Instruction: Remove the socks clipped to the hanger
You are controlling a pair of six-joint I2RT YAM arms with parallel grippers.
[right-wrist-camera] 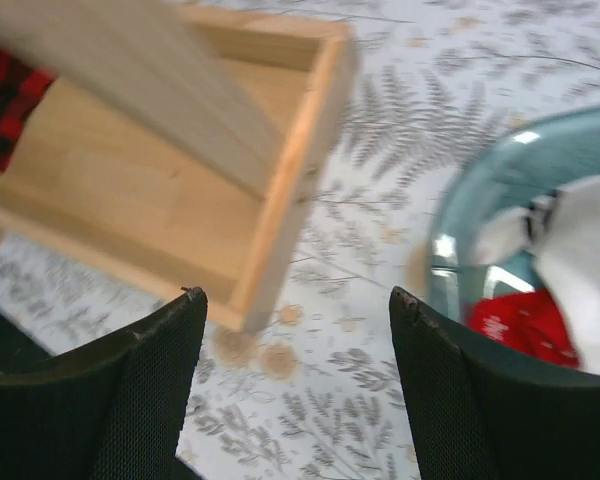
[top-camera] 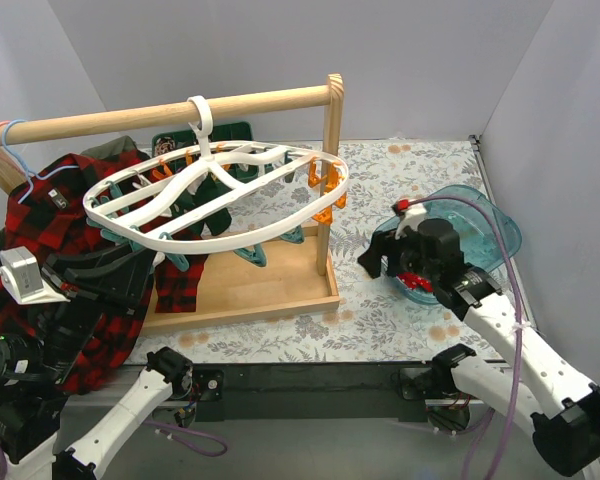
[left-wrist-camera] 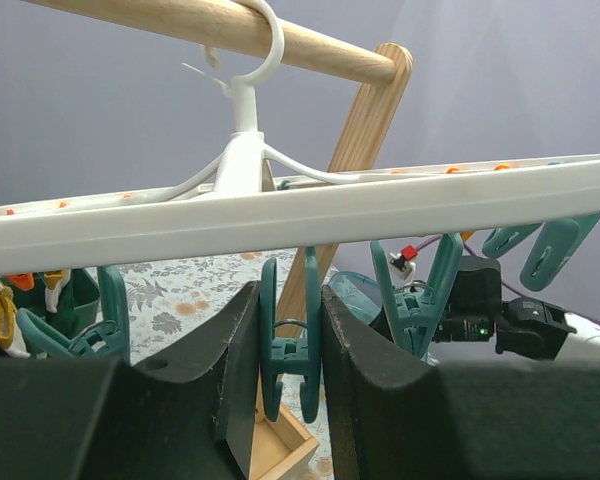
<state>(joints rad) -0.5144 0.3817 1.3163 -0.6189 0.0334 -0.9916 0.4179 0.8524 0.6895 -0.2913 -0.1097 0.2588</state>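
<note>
The white oval hanger (top-camera: 280, 228) hangs by its hook from the wooden rail; its rim crosses the left wrist view (left-wrist-camera: 310, 205). Dark green socks (top-camera: 212, 203) hang from its clips. My left gripper (left-wrist-camera: 290, 345), at the hanger's near left (top-camera: 140, 270), is shut on a teal clip (left-wrist-camera: 288, 350) under the rim; no sock shows in that clip. My right gripper (right-wrist-camera: 295, 330) is open and empty, low over the table between the stand's base corner and a teal bowl (top-camera: 490, 225). A red-and-white sock (right-wrist-camera: 540, 310) lies in the bowl.
The wooden rail stand (top-camera: 332, 170) has a tray base (top-camera: 270, 290). A red-and-black plaid shirt (top-camera: 40, 230) hangs at the left on a thin blue-pink hanger. More teal clips (left-wrist-camera: 420, 300) hang beside the held one. A patterned cloth (top-camera: 400, 330) covers the table.
</note>
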